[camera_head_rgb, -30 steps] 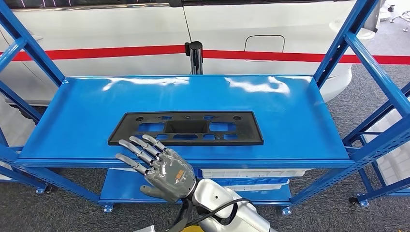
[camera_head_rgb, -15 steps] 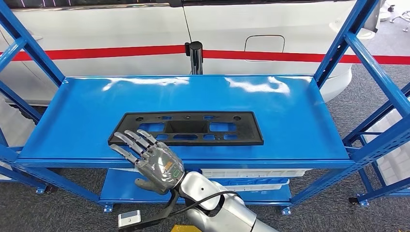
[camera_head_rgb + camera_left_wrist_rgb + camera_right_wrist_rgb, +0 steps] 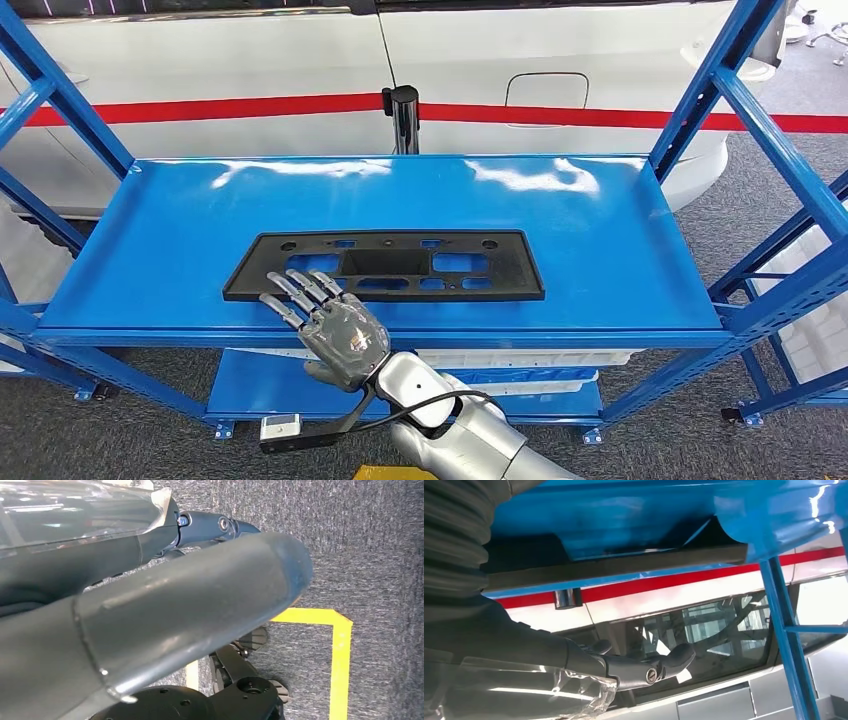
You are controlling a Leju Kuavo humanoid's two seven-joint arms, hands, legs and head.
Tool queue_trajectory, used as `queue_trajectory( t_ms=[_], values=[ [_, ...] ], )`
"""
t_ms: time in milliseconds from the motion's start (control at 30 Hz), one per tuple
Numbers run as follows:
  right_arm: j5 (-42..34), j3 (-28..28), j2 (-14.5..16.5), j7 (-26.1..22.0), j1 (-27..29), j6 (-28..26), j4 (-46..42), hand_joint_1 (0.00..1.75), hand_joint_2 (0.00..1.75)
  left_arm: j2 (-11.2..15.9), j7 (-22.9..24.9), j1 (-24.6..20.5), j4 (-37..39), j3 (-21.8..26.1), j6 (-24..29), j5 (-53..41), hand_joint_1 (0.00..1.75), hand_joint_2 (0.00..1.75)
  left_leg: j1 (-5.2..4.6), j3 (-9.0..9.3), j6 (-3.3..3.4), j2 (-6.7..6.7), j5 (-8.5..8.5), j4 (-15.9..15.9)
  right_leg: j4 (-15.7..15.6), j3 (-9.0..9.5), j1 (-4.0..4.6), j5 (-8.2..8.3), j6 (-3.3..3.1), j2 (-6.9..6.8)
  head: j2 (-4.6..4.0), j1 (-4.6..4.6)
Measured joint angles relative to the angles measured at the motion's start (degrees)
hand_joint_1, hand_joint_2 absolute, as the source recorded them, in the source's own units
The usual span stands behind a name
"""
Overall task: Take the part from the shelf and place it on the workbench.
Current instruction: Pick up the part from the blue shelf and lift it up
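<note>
Head view: my right hand (image 3: 335,325) w/ fingers spread, holding nothing, tips at the near-left edge of the black part (image 3: 385,266), which lies flat on the blue shelf (image 3: 600,230). No grasp yet; lift and carry to workbench all left.

A silver, smooth-shelled forearm (image 3: 455,425) is seen, ending in a grey hand (image 3: 335,325) with lighter segmented fingers (image 3: 290,290). A black cable (image 3: 420,402) is looped along the wrist. A grey ribbed cover (image 3: 454,535) and clear plastic wrapping (image 3: 524,690) are noted near the right wrist.
</note>
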Motion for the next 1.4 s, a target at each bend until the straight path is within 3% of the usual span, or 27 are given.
queue_trajectory(
  t_ms=[167, 433, 700, 833, 867, 967, 1400],
  values=[
    [5.7, -2.0, 1.5, 6.3, -2.0, -4.1, 6.5, 0.00, 1.75, -0.1, 1.5, -0.1, 0.0, 0.0, 1.6, 0.3, 0.00, 0.00, 0.00, 0.02, 0.00, 0.00, 0.00, 0.0, 0.0, 0.02, 0.00, 0.00, 0.00, 0.00, 0.01, 0.00],
    [7.3, -6.8, 3.5, 8.8, -4.9, -8.9, 15.1, 0.00, 1.75, -0.4, 2.7, -0.2, 0.0, 0.6, 2.6, 0.2, 0.00, 0.00, 0.00, 0.08, 0.00, 0.01, 0.00, 0.0, 0.0, 0.06, 0.00, 0.00, 0.00, 0.01, 0.01, 0.00],
    [9.5, -10.3, 4.2, 10.8, -5.6, -9.0, 17.3, 0.01, 1.75, -0.6, 4.5, -0.5, 0.0, 1.0, 4.3, 0.5, 0.00, 0.00, 0.00, 0.08, 0.00, 0.01, -0.01, 0.0, 0.0, 0.07, 0.00, 0.00, 0.00, 0.01, 0.00, 0.00],
    [10.8, -11.4, 4.5, 11.5, -6.0, -8.4, 18.3, 1.47, 1.75, -0.6, 5.0, -0.7, 0.0, 1.2, 4.7, 0.7, 0.00, 0.00, 0.00, 0.09, 0.00, 0.01, 0.00, 0.0, 0.0, 0.08, 0.00, 0.00, 0.00, 0.01, 0.00, 0.00],
    [11.1, -11.6, 4.5, 11.6, -6.1, -8.3, 18.5, 1.56, 1.75, -0.6, 5.1, -0.7, 0.0, 1.3, 4.8, 0.8, 0.00, 0.00, 0.00, 0.10, 0.00, 0.01, 0.00, 0.0, 0.0, 0.08, 0.00, 0.00, 0.00, 0.01, 0.00, 0.00],
    [12.1, -11.9, 4.6, 12.2, -6.2, -7.9, 19.0, 1.67, 1.75, -0.6, 5.3, -0.8, 0.0, 1.7, 5.1, 1.1, 0.00, 0.00, 0.00, 0.10, 0.00, 0.01, 0.00, 0.0, 0.0, 0.08, 0.00, 0.00, 0.00, 0.01, 0.00, -0.01],
    [17.5, -12.0, 4.5, 15.9, -6.2, -6.3, 19.7, 1.69, 1.75, -0.6, 5.2, -0.9, 0.0, 2.5, 5.3, 1.3, 0.00, 0.00, -0.01, 0.13, 0.00, 0.00, 0.00, 0.0, 0.0, 0.11, 0.00, 0.00, 0.00, 0.01, 0.00, 0.00]
  ],
)
